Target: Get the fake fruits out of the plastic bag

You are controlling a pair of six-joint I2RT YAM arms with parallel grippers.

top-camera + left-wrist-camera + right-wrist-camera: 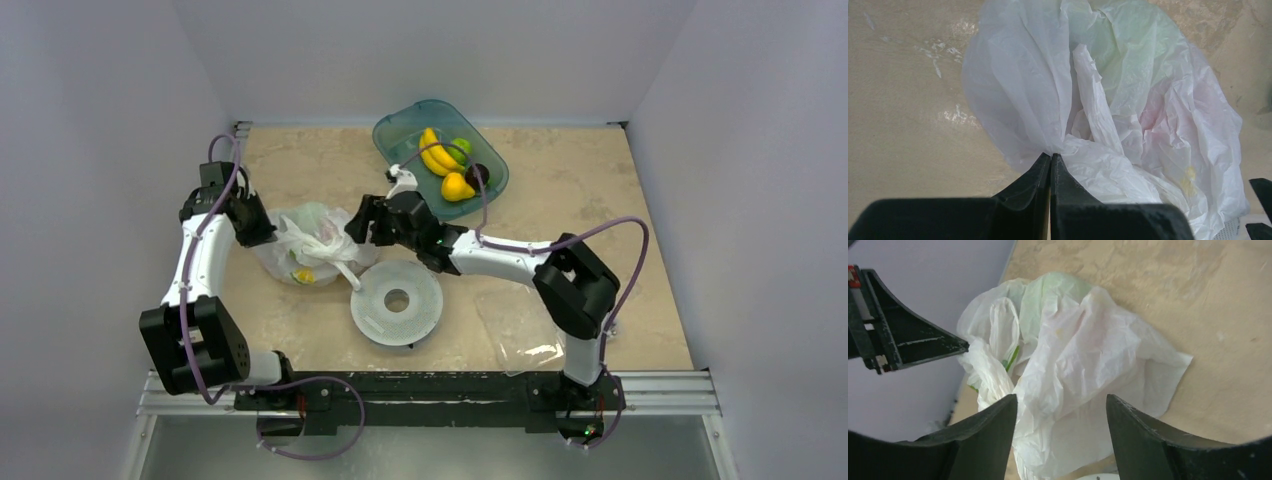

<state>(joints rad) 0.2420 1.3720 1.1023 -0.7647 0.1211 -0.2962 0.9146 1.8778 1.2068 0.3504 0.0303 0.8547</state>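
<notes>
On the table (600, 200) left of centre, the plastic bag (305, 243) sits with my left claw (1050, 159) pinched on a fold; right claw (1062, 400) gapes above. I'd dip into the opening, not snag loose film.

Left claw (1050, 156) is pinched tight; right claw (1061, 401) stands spread apart.
</notes>
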